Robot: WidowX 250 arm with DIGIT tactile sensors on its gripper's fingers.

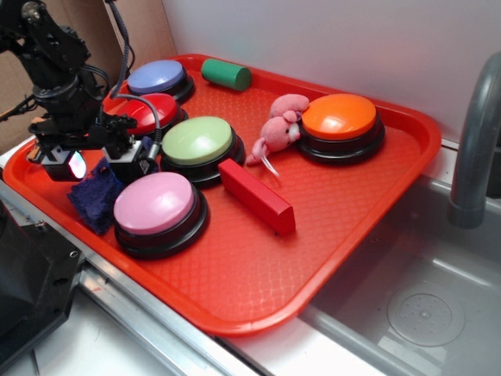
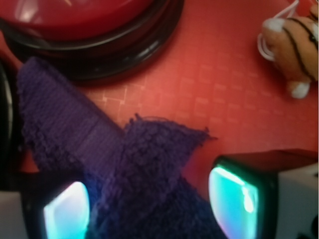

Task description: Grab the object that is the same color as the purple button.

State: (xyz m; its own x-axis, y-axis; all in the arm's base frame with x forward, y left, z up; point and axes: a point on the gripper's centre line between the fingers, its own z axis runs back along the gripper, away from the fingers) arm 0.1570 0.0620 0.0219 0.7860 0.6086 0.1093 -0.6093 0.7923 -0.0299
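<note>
The dark blue-purple terry rag (image 1: pixel 95 200) lies on the red tray (image 1: pixel 235 309) at its left edge, beside the pink button (image 1: pixel 156 205). My gripper (image 1: pixel 98 166) is low over the rag, jaws open. In the wrist view the rag (image 2: pixel 124 169) fills the space between my gripper's (image 2: pixel 149 206) two glowing pads, with red tray showing between the rag and the right pad (image 2: pixel 232 199). The lavender-blue purple button (image 1: pixel 156 77) sits at the tray's far left corner, behind the arm.
A red button (image 1: pixel 149 113) is just behind the gripper, and shows in the wrist view (image 2: pixel 84 20). Also on the tray are a green button (image 1: pixel 200 141), an orange button (image 1: pixel 340 117), a pink plush mouse (image 1: pixel 278 129), a red block (image 1: pixel 257 196) and a green cylinder (image 1: pixel 227 74). A striped plush tiger (image 2: pixel 294 45) lies nearby. A sink (image 1: pixel 423 298) is to the right.
</note>
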